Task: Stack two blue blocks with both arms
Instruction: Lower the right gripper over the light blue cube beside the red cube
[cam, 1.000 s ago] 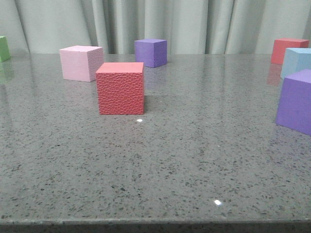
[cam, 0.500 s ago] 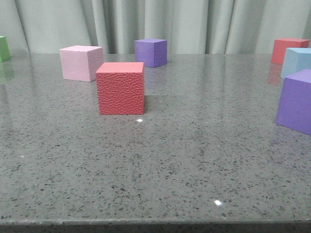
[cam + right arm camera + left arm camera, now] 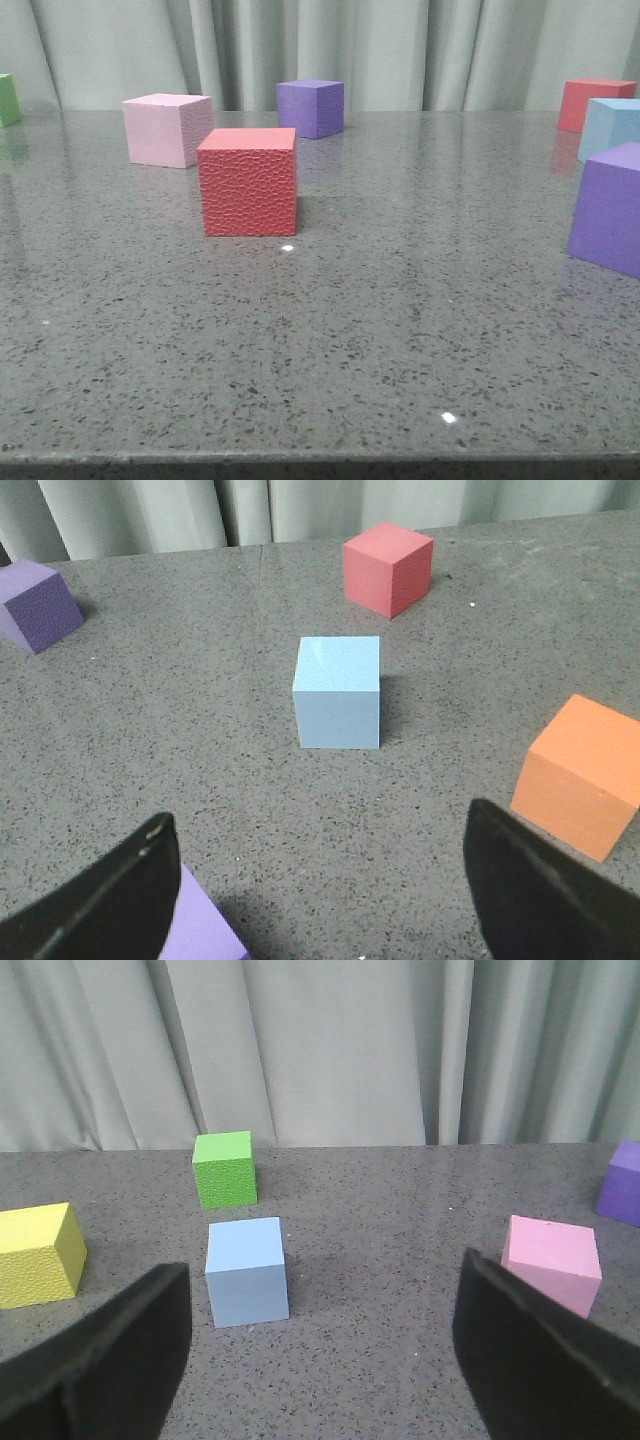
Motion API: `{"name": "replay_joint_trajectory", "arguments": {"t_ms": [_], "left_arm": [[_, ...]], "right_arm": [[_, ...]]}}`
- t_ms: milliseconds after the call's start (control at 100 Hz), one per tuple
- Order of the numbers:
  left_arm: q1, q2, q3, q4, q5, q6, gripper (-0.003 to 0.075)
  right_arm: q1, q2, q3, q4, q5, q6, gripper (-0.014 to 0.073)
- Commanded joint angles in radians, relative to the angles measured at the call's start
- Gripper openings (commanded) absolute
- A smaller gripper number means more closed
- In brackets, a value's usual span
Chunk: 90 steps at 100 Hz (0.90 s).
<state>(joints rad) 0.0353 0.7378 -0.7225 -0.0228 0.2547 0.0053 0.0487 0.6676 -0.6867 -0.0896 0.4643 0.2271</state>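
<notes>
One pale blue block (image 3: 246, 1270) stands on the grey table in the left wrist view, ahead of my open, empty left gripper (image 3: 322, 1355) and nearer its left finger. The other pale blue block (image 3: 338, 691) stands ahead of my open, empty right gripper (image 3: 320, 890) in the right wrist view. It also shows at the right edge of the front view (image 3: 612, 125), partly behind a purple cube (image 3: 610, 208). Neither gripper shows in the front view.
In the front view, a red cube (image 3: 247, 181), pink cube (image 3: 166, 129), purple cube (image 3: 311, 107), far-right red cube (image 3: 591, 100) and green cube (image 3: 8, 99). Left wrist: green (image 3: 225, 1168), yellow (image 3: 35, 1254), pink (image 3: 552, 1261) cubes. Right wrist: orange (image 3: 580, 777), red (image 3: 387, 567), purple (image 3: 36, 605) cubes.
</notes>
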Motion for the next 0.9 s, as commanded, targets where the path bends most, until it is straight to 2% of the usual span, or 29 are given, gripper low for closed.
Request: {"name": "replay_joint_trajectory", "arguments": {"t_ms": [0,60,270,520,890], "left_arm": [[0.002,0.008,-0.037,0.009,-0.09,0.001,0.0517],[0.002,0.018,-0.039,0.013,-0.09,0.001,0.0524],[0.002,0.067,-0.09,0.017,-0.045,0.001,0.0645],[0.002,0.099,-0.136,0.023,-0.031,0.001,0.0641],[0.002,0.101,-0.138,0.023,-0.02,0.001,0.0641]], "right_arm": [[-0.005,0.007,-0.048,-0.01,-0.076,-0.006,0.0589],[-0.005,0.024,-0.067,-0.009,-0.039,-0.005,0.0589],[-0.005,0.15,-0.199,-0.004,0.146,-0.005,0.0591],[-0.005,0.364,-0.385,-0.005,0.211,-0.007,0.0591],[-0.005,0.758,-0.816,-0.005,0.454,-0.007,0.0589]]}}
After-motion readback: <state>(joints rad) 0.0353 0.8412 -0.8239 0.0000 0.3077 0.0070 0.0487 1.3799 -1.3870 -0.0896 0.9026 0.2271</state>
